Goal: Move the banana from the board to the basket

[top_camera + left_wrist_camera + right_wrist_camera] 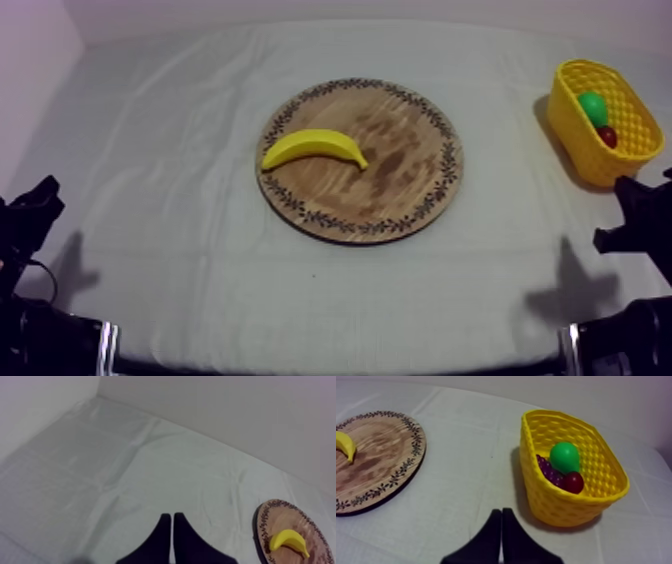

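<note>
Since both arms sit low at the near edge of the bench, the task reads as not started, so the reach toward the fruit is the step in hand. On the left gripper the fingers are pressed together, holding nothing. The right gripper is the same, closed on nothing.

The banana lies on its side on the wooden board, toward the board's left part. The yellow basket stands well apart, at the far right.

Next move, as I judge it: one arm goes over the board, spreads its fingers and comes down across the banana's middle. The right arm is nearer the basket.

Hard to make out — the grapes are mostly hidden behind a green fruit and a small red fruit in the basket. The green fruit's kind is unclear. The board is cut off at the frame edge in both wrist views.
</note>
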Robot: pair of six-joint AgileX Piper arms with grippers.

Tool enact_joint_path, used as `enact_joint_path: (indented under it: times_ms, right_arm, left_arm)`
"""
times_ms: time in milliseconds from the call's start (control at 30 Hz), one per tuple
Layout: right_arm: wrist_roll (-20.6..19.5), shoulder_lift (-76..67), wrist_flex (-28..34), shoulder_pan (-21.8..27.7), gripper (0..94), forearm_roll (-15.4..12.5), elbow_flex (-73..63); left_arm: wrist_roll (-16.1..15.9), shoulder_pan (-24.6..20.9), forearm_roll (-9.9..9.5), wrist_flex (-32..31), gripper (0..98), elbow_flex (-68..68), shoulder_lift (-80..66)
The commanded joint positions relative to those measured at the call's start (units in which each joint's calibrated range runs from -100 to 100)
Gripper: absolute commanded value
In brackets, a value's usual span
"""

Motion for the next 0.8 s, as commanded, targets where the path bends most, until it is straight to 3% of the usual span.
enact_joint_path:
  times_ms: [0,200,467,767]
  right_arm:
    - [-1.1,0.0,3.9,-1.8,0.7,0.3,-0.9]
    - [0.7,0.0,4.9,-1.9,0.4,0.1,-1.1]
    - [-0.2,0.0,5.1,-2.8,0.6,0.4,-1.2]
    - [1.3,7.2,12.2,-10.7,0.9,0.0,-19.1]
  left_arm:
    - [0.0,0.0,0.02,0.0,0.1,0.0,0.0]
    - [0.0,0.0,0.02,0.0,0.1,0.0,0.0]
    - [0.0,0.0,0.02,0.0,0.1,0.0,0.0]
    - [0.0,0.0,0.02,0.0,0.1,0.0,0.0]
